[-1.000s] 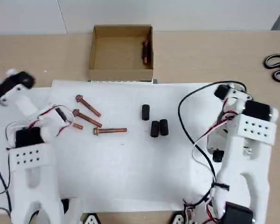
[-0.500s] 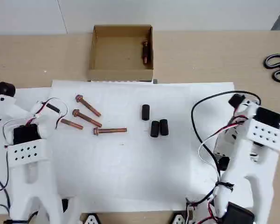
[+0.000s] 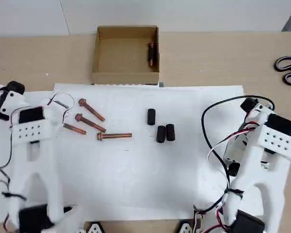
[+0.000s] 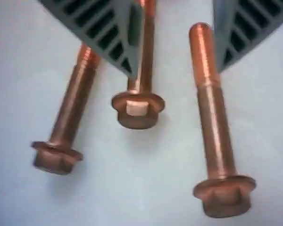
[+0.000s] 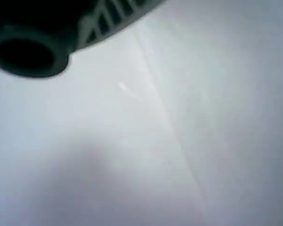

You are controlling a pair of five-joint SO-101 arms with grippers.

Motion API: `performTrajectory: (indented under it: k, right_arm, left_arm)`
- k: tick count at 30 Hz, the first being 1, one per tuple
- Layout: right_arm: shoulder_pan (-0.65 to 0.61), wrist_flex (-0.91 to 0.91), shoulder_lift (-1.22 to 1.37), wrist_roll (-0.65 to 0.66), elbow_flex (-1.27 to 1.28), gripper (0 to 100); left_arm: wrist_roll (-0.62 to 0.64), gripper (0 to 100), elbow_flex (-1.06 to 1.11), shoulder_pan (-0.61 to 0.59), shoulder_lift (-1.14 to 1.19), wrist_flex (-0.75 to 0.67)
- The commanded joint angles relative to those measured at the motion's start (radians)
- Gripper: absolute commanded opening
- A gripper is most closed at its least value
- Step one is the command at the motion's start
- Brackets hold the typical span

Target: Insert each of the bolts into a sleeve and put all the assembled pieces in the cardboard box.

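Left wrist view: confirm left gripper (image 4: pixel 176 75) gaping wide over bolts (image 4: pixel 137 110) at frame centre. Expect stiff, slick, roll-prone metal; clamp mid-shank. Treat right gripper (image 3: pixel 232 164) as probably pinching a sleeve (image 5: pixel 28 52).

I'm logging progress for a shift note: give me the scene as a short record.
loose bolts: four, on the white sheet
loose sleeves: three, on the white sheet
cardboard box: one assembled piece inside
left gripper: open, over loose bolts
right gripper: shut on held sleeve
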Motion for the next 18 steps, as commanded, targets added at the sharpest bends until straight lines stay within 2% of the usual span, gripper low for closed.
performTrajectory:
  k: [1, 18]
  right_arm:
    - [0.012, -0.008, -0.033, -0.006, -0.003, 0.5]
    - [0.012, -0.008, -0.033, -0.011, 0.000, 0.5]
  left_arm:
    - [0.006, 10, -0.088, 0.003, 0.074, 0.041]
    - [0.003, 11, -0.288, -0.002, 0.373, 0.069]
